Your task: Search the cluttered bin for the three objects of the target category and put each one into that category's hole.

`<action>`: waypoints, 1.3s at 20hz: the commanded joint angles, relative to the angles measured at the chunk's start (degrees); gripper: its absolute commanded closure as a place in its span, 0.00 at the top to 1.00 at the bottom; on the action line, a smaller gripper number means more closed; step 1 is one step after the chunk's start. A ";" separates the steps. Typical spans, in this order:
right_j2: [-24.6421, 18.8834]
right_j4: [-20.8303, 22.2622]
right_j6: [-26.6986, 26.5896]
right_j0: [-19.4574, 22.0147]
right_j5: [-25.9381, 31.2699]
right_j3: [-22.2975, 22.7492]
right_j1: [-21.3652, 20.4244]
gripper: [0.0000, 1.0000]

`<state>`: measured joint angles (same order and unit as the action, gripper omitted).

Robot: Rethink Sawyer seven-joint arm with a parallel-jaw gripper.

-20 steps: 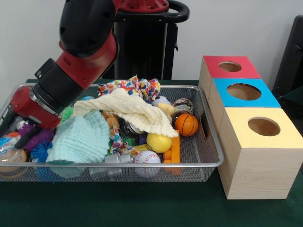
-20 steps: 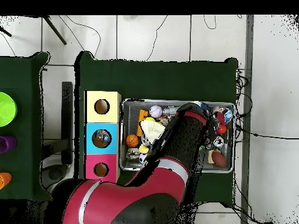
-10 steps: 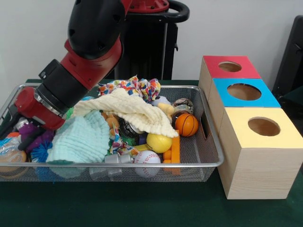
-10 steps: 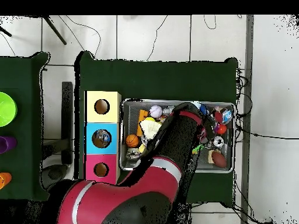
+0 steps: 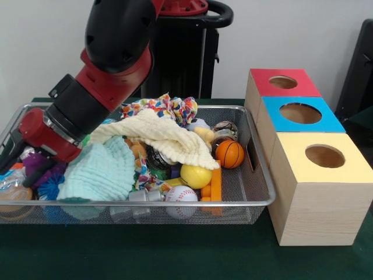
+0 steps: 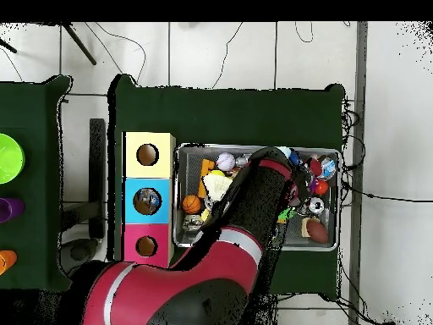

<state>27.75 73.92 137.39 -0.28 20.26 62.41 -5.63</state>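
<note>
The wire bin [image 5: 259,192] is packed: a cream cloth [image 5: 166,137] draped over the middle, a mint cloth [image 5: 102,172] beside it, and toward the bin's box-side end a basketball [image 5: 230,154], yellow ball [image 5: 195,175] and baseball [image 5: 181,195]. The tool [image 5: 11,158] is at the bin's opposite end just over purple toys; whether it's open, I cannot tell. Since a moment ago the arm [image 6: 254,203] barely shifted. Three boxes, red [image 5: 282,82], blue [image 5: 300,113] and yellow [image 5: 323,156], line the counter [image 5: 175,256] beside the bin.
</note>
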 commanded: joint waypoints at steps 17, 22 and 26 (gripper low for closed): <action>-2.93 -6.11 15.35 -2.03 -2.10 0.70 2.03 1.00; -2.85 -6.11 14.83 -1.75 -2.19 0.37 2.35 1.00; -2.78 -5.90 14.89 -1.59 -2.01 0.03 3.07 1.00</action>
<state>28.00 71.80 137.39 -2.55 20.26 62.40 -5.31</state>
